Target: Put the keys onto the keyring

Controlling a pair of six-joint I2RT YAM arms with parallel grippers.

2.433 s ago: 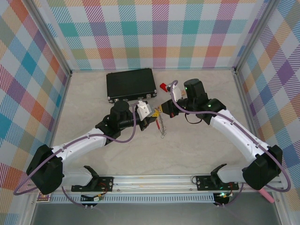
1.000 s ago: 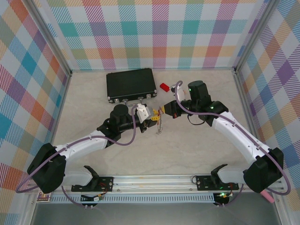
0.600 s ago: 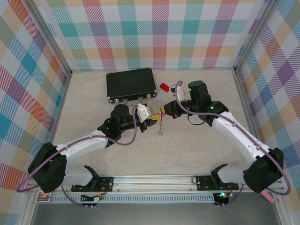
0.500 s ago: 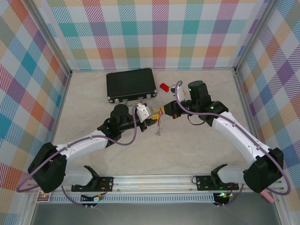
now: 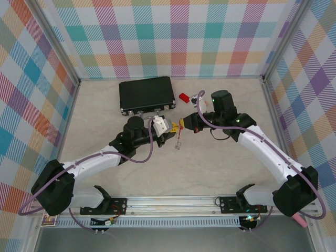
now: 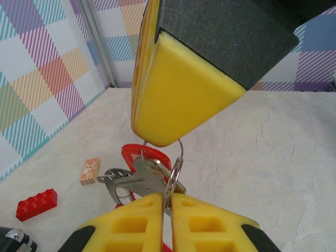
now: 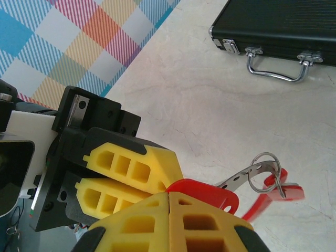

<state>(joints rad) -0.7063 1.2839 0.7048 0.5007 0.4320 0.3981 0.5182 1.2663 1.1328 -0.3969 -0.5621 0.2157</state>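
Observation:
In the left wrist view my left gripper is closing on the thin silver keyring, which stands edge-on between its yellow pads. A silver key and a red plastic key head hang on the ring just behind. My right gripper is shut on a key's red head, and its yellow finger hangs over the ring. From above, both grippers meet tip to tip, the left gripper and the right gripper, with keys dangling below them over the table.
A black case with a chrome handle lies behind the left arm. A red block sits right of it, and a small wooden block lies near the red block. Plaid walls enclose the table.
The left gripper's jaws have widened slightly around the ring. The dangling keys swung slightly below the grippers. Both arms have stayed nearly still over the last second.

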